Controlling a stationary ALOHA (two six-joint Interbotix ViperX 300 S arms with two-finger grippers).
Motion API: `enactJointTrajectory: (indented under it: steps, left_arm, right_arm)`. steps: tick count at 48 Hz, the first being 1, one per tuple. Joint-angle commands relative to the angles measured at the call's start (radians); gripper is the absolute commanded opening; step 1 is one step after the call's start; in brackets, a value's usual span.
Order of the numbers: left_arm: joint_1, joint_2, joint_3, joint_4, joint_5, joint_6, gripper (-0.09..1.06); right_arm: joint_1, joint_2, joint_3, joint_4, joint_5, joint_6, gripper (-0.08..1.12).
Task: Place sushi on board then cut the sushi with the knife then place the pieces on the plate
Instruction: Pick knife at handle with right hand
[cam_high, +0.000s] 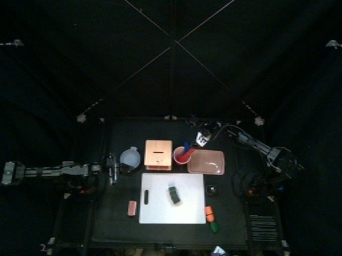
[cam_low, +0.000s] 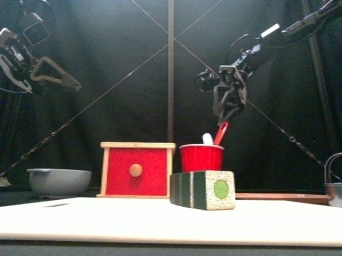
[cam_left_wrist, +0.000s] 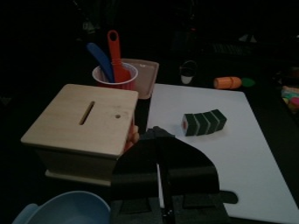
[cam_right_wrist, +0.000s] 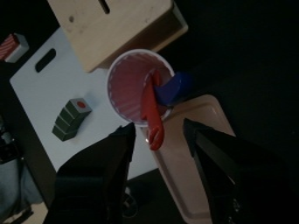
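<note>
**Tabletop (cam_high: 114, 225), arms and task items.** The white cutting board (cam_high: 191, 185) lies at the middle of the front edge. Behind its back edge stand the wooden box (cam_high: 160, 155) and the pink tray (cam_high: 211, 163), the tray nearer the tabletop's right edge. The blue-grey bowl (cam_high: 130, 157) is left of the box, toward the left edge. The red cup (cam_low: 203, 158) sits between box and tray, just beside both.

The sushi roll (cam_low: 203, 189), dark green and in one piece, rests near the middle of the board. The red knife (cam_right_wrist: 152, 114) and blue knife (cam_left_wrist: 98, 59) stand in the cup. A small orange toy (cam_high: 210, 212) lies off the board's right edge, and a reddish one (cam_high: 132, 207) off its left edge.

My right gripper (cam_right_wrist: 163, 131) hangs above the cup, jaws spread either side of the red knife's handle without touching it. My left gripper (cam_left_wrist: 162, 144) is raised over the tabletop's left edge, jaws pressed together and empty.
</note>
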Motion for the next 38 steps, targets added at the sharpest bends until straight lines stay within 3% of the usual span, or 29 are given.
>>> enactJointTrajectory:
  steps: [1,38]
  left_arm:
    - [0.003,0.005,-0.017,-0.002,-0.009,-0.002,0.2]
    - [0.005,0.005,-0.014,-0.002,-0.009,-0.002,0.2]
  right_arm:
    - [0.014,0.025,-0.066,-0.003,0.052,0.002,0.83]
    - [0.037,0.192,-0.202,-0.067,0.235,0.011,0.83]
